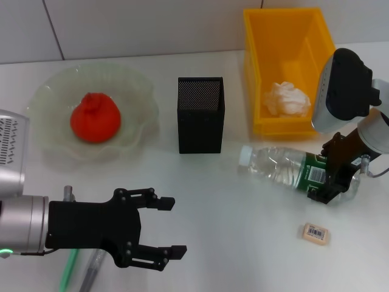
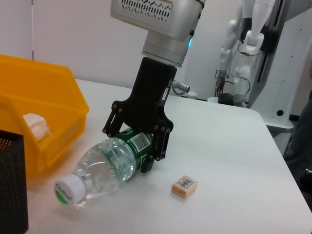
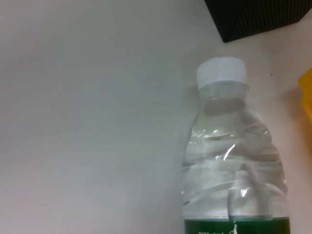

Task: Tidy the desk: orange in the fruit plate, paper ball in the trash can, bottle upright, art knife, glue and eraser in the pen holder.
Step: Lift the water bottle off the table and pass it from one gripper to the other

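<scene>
The clear bottle (image 1: 276, 163) with a green label lies on its side, its white cap (image 3: 222, 72) toward the black mesh pen holder (image 1: 200, 114). My right gripper (image 1: 325, 182) is shut on its label end; the left wrist view shows its fingers (image 2: 155, 146) on both sides of the bottle (image 2: 105, 168). The orange (image 1: 94, 118) sits in the glass fruit plate (image 1: 45, 91). The paper ball (image 1: 285, 99) lies in the yellow trash can (image 1: 252, 73). The eraser (image 1: 316, 233) lies just in front of the bottle. My left gripper (image 1: 173, 226) hovers open at front left.
A thin green item (image 1: 68, 272) and a grey pen-like item (image 1: 91, 275) lie partly under my left arm; I cannot tell which is the art knife or the glue. Bare table lies between the pen holder and my left gripper.
</scene>
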Tool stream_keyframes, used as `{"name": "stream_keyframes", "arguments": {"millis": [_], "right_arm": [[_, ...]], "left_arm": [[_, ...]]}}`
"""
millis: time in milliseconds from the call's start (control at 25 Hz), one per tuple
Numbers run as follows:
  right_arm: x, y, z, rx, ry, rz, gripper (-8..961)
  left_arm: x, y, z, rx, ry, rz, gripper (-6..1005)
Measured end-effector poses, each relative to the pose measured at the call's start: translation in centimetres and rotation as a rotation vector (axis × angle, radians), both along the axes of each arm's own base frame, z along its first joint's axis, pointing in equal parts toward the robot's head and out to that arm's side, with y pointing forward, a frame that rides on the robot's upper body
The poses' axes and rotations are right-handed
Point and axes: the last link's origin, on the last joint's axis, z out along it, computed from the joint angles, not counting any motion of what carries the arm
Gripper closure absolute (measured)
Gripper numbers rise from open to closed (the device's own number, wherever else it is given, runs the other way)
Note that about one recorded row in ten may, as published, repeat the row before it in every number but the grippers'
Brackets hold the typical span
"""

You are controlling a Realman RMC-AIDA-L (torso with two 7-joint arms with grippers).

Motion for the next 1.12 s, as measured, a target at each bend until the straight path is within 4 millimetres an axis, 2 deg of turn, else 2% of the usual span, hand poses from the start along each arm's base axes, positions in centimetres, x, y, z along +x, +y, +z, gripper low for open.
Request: {"name": "stream_keyframes", "arguments": {"millis": [240,520,1120], "right_arm": [[-0.1,-0.6,0.2,-0.007,-0.003,0.006,185],[-1.0,-1.9,1.5,0.044,0.031,0.054,185],[-1.5,-4.9,3.2,0.120,0.114,0.090,185]], "left_arm": [[-0.1,-0.1,-0.1,-0.002,0.000,0.001,139],[-0.2,-0.1,-0.2,-0.005,-0.003,0.004,139],[-0.1,-0.1,-0.2,0.000,-0.014,0.005,138]]}}
